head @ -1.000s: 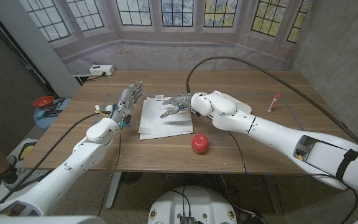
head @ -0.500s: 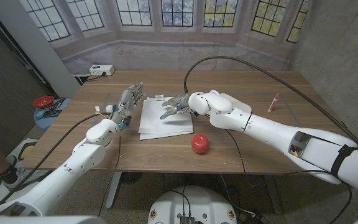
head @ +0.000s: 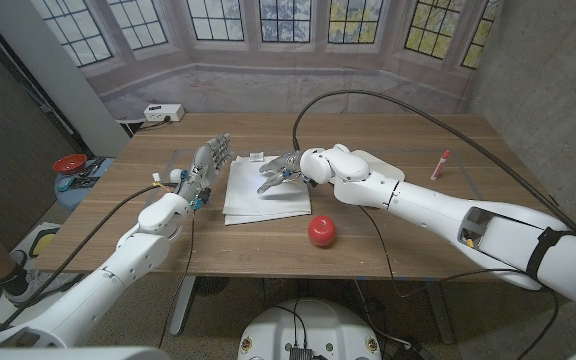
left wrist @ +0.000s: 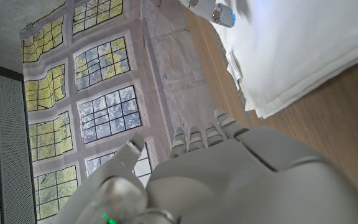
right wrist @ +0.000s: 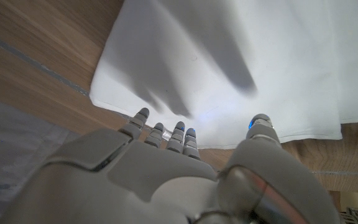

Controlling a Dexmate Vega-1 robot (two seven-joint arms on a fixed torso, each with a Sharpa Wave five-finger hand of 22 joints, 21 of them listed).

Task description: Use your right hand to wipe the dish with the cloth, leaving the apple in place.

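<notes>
One red apple (head: 321, 231) sat near the front edge of the wooden table (head: 408, 235), just in front of one white folded cloth (head: 263, 192) with layered edges lying at the table's middle. The right hand (head: 279, 170) hovered over the cloth's far part, fingers spread and holding nothing. The left hand (head: 206, 163) stood beside the cloth's left edge, fingers straight and together. One red marker (head: 440, 165) lay far right; no writing was legible.

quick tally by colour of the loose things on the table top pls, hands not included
white: 3, the cloth, the dish and the box at the far left edge
red: 2, the apple and a small stick-shaped thing on the right side
total: 5
</notes>
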